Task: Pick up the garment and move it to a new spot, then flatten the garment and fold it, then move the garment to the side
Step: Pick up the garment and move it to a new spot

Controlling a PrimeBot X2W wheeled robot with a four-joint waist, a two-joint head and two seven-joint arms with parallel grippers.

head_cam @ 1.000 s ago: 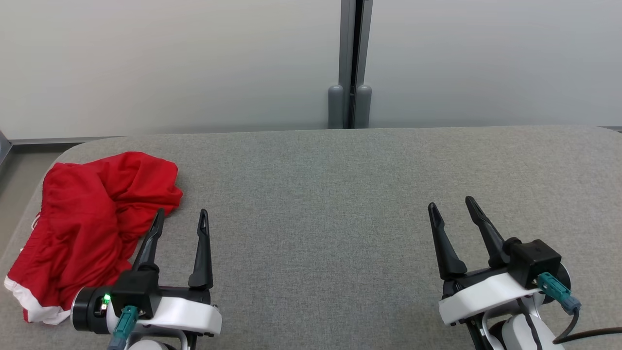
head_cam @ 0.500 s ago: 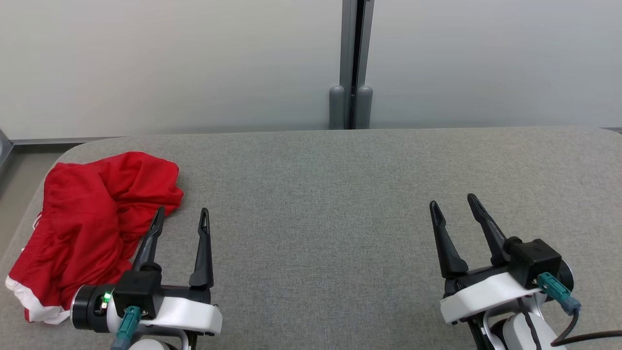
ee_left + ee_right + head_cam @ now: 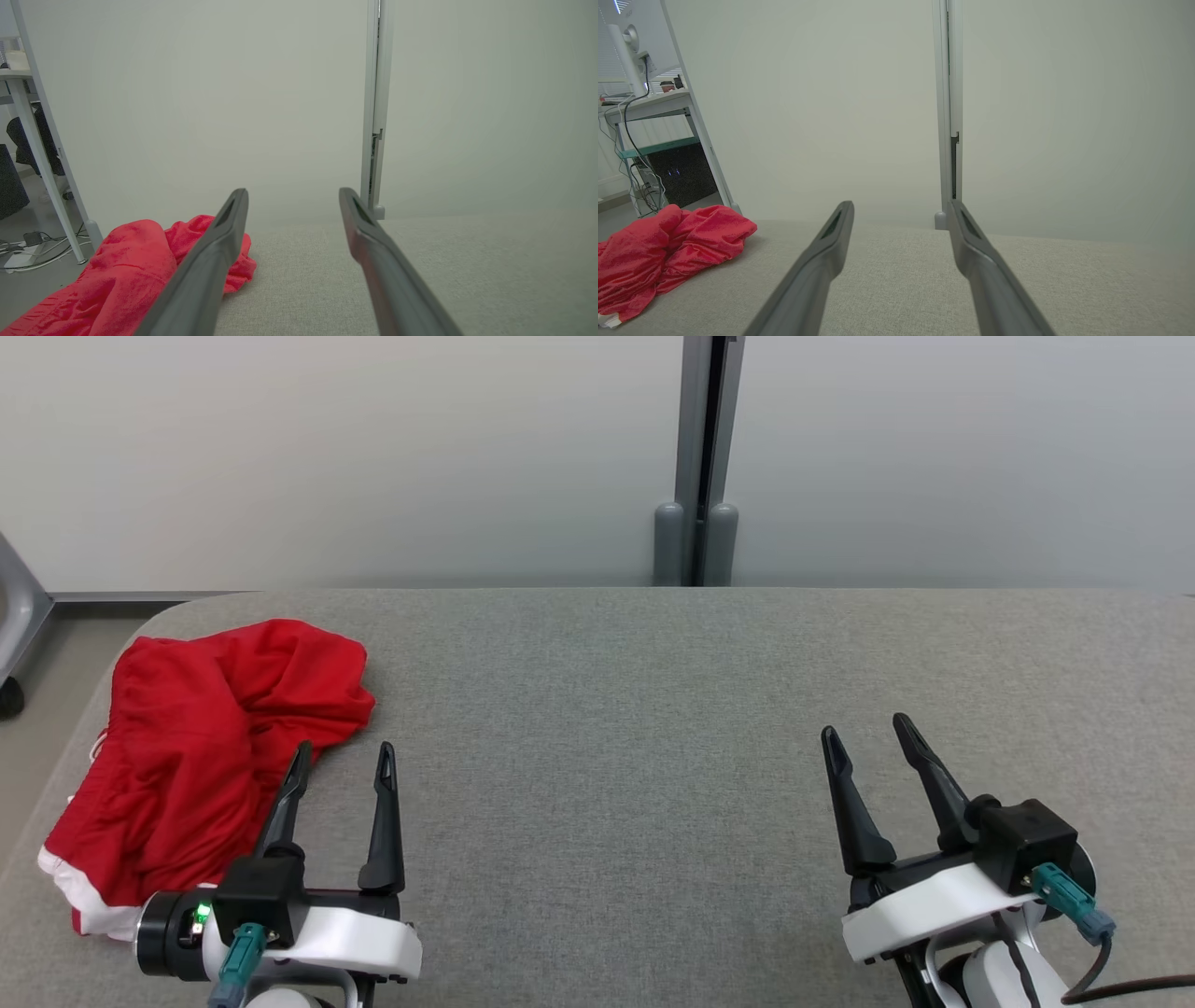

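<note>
A crumpled red garment (image 3: 205, 747) with a white hem lies at the left end of the grey table (image 3: 616, 709); it also appears as a red heap (image 3: 121, 275) in the left wrist view and at the left (image 3: 668, 252) in the right wrist view. My left gripper (image 3: 344, 758) stands open just right of the garment's near edge, its left finger (image 3: 285, 803) overlapping the cloth in the head view, nothing between its fingers. My right gripper (image 3: 864, 730) stands open over bare table at the lower right, far from the garment.
A pale partition wall with a grey vertical post (image 3: 702, 457) stands behind the table's far edge. Left of the table is floor, with a desk leg (image 3: 42, 140), cables and a desk with a monitor (image 3: 640, 42). The table's left corner (image 3: 159, 616) is rounded.
The whole head picture has shifted right and slightly down, so the camera turned a little left. Both grippers stay open and the garment lies as before.
</note>
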